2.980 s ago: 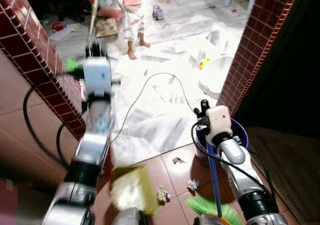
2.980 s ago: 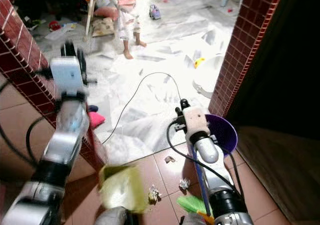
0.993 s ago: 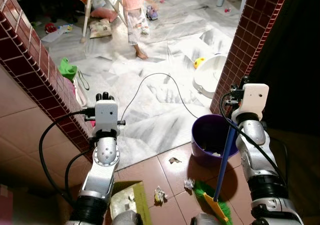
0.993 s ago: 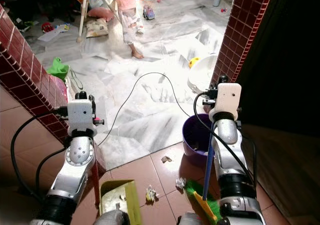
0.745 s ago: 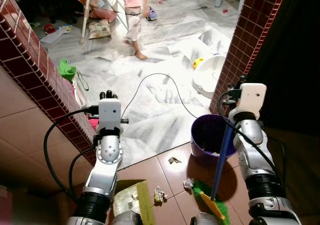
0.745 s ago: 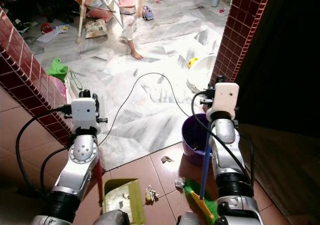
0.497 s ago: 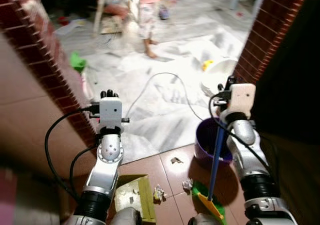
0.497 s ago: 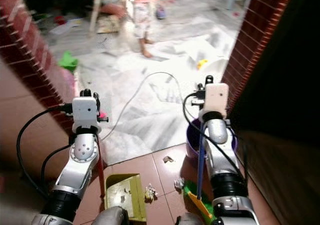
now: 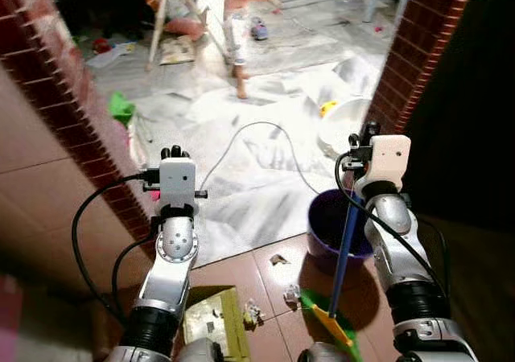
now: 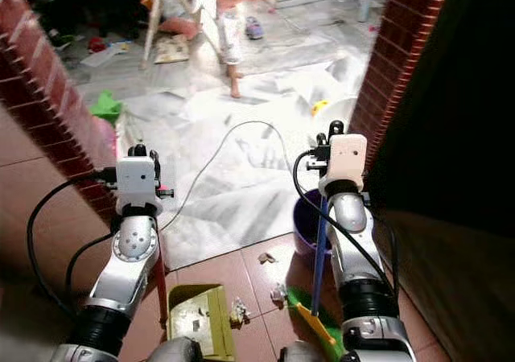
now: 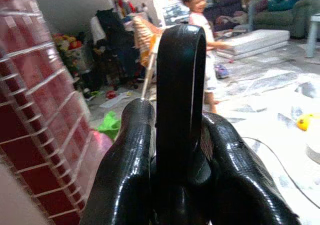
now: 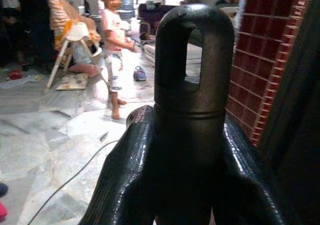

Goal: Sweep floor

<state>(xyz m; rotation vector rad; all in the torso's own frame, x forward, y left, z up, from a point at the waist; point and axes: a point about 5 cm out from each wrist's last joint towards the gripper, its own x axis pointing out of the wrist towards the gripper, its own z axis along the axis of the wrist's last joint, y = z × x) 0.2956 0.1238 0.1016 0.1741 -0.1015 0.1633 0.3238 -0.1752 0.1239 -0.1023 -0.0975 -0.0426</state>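
Note:
My left gripper (image 9: 174, 152) is shut on the black loop end (image 11: 181, 70) of the dustpan's red handle. The yellow-green dustpan (image 9: 211, 317) rests on the brown tiles below it, with bits of litter inside. My right gripper (image 9: 367, 135) is shut on the black top (image 12: 194, 55) of the broom's blue handle (image 9: 346, 245). The green broom head (image 9: 331, 317) lies on the tiles, right of the pan. Crumpled paper scraps (image 9: 291, 294) lie between broom and dustpan, and one more scrap (image 9: 279, 259) sits nearer the marble floor.
A purple bucket (image 9: 326, 217) stands beside the right brick pillar (image 9: 410, 64). Another brick pillar (image 9: 72, 104) is on the left. A black cable (image 9: 257, 127) loops over the marble floor. A small person (image 9: 240, 32) stands by a high chair; a white tub (image 9: 342, 129) lies nearby.
My right arm has risen and set the broom handle more upright, with its head drawn toward the dustpan. My left arm came down and steadied. The person has shifted; the camera wobbled.

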